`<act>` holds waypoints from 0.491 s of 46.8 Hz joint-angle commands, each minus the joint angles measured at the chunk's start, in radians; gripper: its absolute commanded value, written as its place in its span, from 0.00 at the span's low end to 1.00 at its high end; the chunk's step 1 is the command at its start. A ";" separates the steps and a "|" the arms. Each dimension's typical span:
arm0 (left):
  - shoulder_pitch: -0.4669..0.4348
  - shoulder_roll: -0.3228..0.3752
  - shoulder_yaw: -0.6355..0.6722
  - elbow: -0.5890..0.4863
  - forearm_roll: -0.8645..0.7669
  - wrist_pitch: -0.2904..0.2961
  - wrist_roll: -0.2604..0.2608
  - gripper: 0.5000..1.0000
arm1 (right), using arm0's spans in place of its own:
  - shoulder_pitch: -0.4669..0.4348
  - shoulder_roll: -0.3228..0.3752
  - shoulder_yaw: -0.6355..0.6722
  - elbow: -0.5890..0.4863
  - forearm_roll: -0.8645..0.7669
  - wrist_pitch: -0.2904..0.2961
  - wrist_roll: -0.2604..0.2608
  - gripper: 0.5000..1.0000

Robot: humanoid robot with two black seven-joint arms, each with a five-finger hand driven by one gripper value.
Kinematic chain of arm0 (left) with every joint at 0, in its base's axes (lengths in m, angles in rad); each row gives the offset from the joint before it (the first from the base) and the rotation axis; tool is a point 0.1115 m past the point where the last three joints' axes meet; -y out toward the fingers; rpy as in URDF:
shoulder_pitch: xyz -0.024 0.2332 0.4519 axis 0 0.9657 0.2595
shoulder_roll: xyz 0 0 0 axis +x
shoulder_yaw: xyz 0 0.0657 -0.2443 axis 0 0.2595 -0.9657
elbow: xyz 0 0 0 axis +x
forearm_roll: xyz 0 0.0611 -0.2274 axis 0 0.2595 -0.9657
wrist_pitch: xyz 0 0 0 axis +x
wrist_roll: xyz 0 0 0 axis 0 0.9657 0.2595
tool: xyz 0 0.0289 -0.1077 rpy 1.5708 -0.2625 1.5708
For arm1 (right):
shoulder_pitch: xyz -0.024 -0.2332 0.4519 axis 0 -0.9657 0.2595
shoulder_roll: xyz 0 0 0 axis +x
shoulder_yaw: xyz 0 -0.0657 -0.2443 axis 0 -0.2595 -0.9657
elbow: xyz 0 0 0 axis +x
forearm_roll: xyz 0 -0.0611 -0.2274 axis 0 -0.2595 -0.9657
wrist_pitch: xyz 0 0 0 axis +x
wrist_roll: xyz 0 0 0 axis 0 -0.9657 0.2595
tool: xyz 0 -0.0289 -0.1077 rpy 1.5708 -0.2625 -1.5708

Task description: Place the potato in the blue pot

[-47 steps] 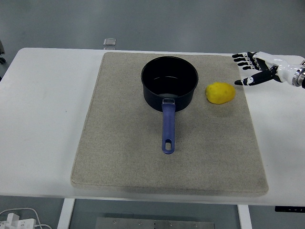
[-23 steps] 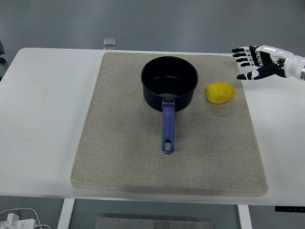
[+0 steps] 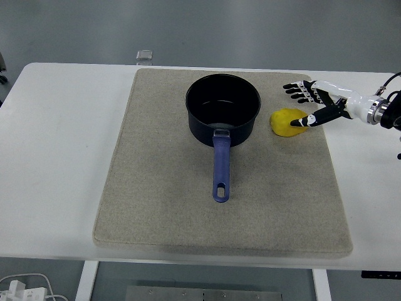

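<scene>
Potato [image 3: 286, 121], yellow and rounded, lies on the mat [image 3: 163, 207] directly under the right hand [image 3: 311, 103], just to the hand's left of its thumb. That hand reaches in from the right edge with its fingers [image 3: 296, 92] spread and held flat above and behind the potato, grasping nothing; the thumb tip rests at or against the potato's near right side, though actual contact is hard to tell. Beyond the potato, farther to the left of the hand, stands the pot [image 3: 223, 106], dark inside and empty, upright on the mat, its blue handle [image 3: 220, 168] pointing toward the table's [image 3: 50, 144] near edge. Potato and pot sit near each other but apart.
</scene>
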 commanded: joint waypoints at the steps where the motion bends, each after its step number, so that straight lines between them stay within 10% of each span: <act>1: 0.000 0.000 0.000 0.000 0.000 0.000 0.000 0.98 | -0.006 0.005 0.004 0.003 0.000 -0.026 0.000 0.86; 23: 0.000 0.000 0.000 0.000 0.000 0.000 0.000 0.98 | -0.045 0.013 -0.001 0.003 -0.002 -0.071 0.000 0.86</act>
